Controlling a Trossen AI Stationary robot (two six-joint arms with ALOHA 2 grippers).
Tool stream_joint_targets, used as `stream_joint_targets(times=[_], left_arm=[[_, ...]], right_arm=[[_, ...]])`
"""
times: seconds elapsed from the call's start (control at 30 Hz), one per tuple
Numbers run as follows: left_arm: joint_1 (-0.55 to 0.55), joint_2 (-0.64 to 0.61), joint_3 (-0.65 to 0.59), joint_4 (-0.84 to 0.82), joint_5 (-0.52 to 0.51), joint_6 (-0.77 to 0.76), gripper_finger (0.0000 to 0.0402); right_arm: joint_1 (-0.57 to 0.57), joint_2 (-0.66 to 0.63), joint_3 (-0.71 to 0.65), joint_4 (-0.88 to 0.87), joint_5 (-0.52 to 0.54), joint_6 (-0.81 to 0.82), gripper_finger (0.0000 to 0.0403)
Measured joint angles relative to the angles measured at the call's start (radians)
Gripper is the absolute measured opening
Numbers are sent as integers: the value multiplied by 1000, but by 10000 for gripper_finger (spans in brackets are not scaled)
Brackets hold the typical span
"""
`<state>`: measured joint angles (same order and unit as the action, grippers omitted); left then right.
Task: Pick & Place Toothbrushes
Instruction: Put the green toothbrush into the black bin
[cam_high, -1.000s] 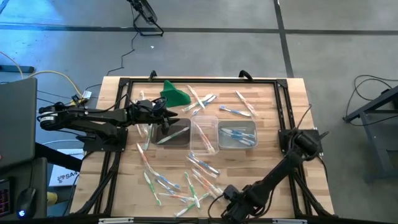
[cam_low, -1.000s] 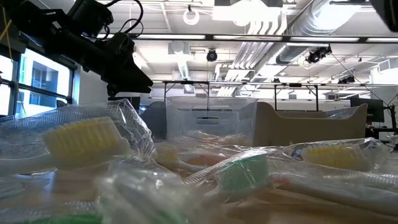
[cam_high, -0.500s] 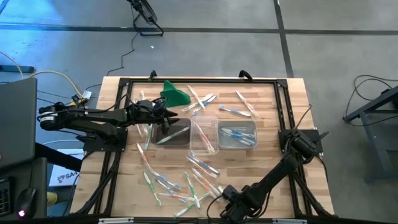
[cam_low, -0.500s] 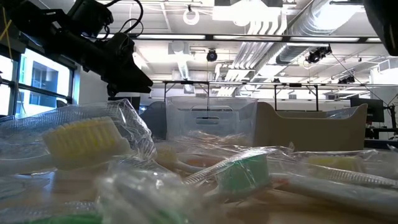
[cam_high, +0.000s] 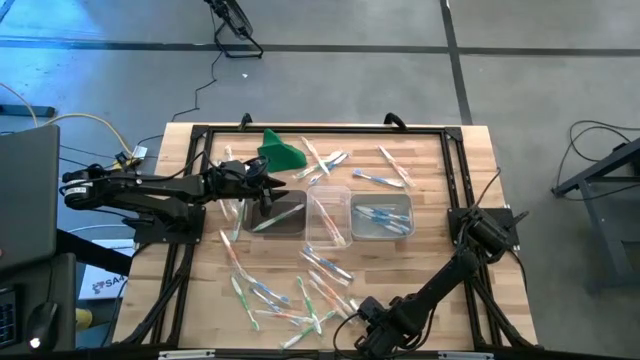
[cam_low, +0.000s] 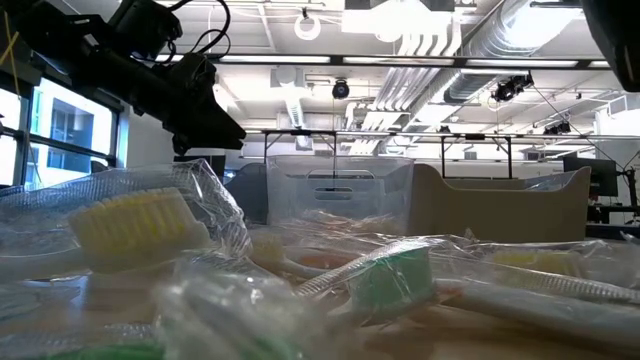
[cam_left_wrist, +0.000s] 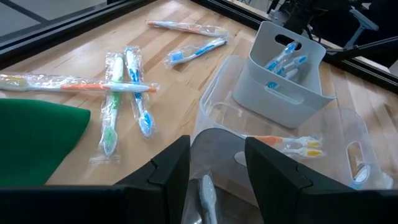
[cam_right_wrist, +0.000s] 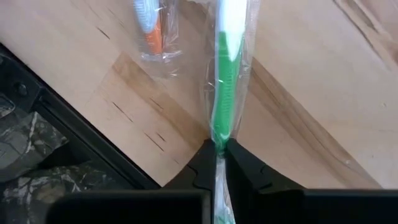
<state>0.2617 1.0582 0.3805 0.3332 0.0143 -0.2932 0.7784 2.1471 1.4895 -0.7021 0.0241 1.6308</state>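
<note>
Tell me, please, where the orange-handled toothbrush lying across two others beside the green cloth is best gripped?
Grip the orange-handled toothbrush mid-handle from straight above, with the claw spanning its thin width. It lies flat on top of the two brushes it crosses, so nothing pins it.

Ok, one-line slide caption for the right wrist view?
Right gripper shut on a wrapped green toothbrush above the wooden table.

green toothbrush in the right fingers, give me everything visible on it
The green toothbrush is a thin stick with a green handle and whitish upper part, sealed in a clear crinkly plastic wrapper. The right gripper is shut on its neck, fingers pinching the wrapper. It points away from the wrist over the wooden table, near the table's front edge. An orange-handled wrapped toothbrush lies beside it.
</note>
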Motion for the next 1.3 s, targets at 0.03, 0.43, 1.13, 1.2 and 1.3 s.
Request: stream_joint_targets(times=[0.03,0.43,1.13,1.2,1.3], left_arm=[[0,0,0,0,0,0,152],[0,0,0,0,0,0,152],[0,0,0,11,0,0,152],[0,0,0,15,0,0,152],[0,0,0,24,0,0,152]], right_arm=[[0,0,0,0,0,0,12],[-3,-91,-8,-95,90,0,1],[-18,-332,-4,-416,209,-40,2],[-25,-355,-3,-446,247,-67,3],[-46,-388,-2,-490,296,-122,3]])
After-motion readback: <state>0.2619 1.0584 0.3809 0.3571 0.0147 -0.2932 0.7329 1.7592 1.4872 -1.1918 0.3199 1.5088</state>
